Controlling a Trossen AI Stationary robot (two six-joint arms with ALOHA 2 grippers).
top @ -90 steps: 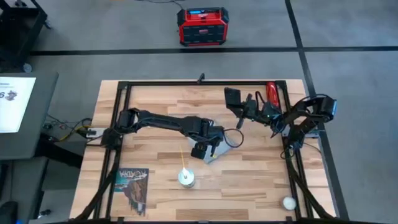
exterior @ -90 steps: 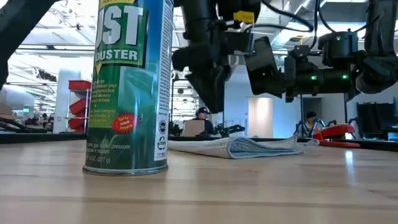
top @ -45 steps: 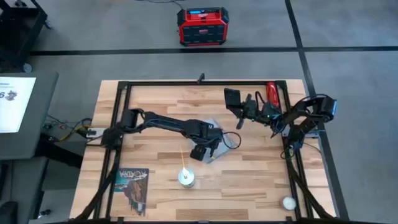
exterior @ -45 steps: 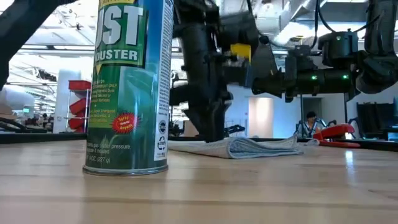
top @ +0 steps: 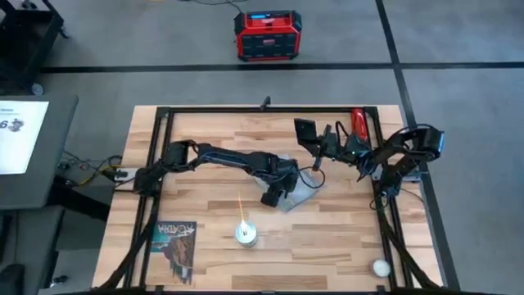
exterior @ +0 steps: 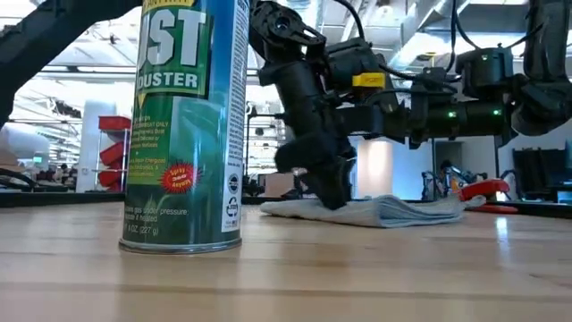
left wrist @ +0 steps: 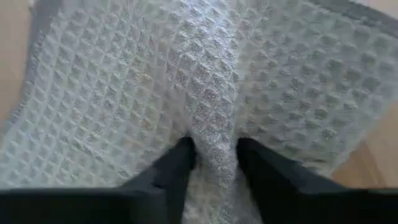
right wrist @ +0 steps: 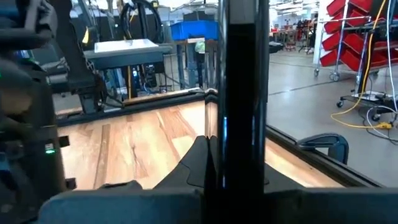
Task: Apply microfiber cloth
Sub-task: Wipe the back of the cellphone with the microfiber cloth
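Pale blue-grey waffle-weave microfiber cloth lies rumpled on the light wooden table, just right of centre in the high view, partly under the left arm's wrist. In the low view it is a low, flat heap right of centre, resting on the tabletop. The left gripper is down on it: the left wrist view shows both dark fingers pressed into the fabric with a raised fold pinched between them, so the claw is clamped on the cloth.

The right gripper sits above and to the right of the cloth in the high view, raised off the table, gripping a flat black phone that stands as a dark vertical slab through the middle of the right wrist view.

A green duster spray can stands upright at the left of the low view, well apart from the cloth. A dark printed booklet lies at the lower left of the table. A red-handled tool rests near the upper right edge.
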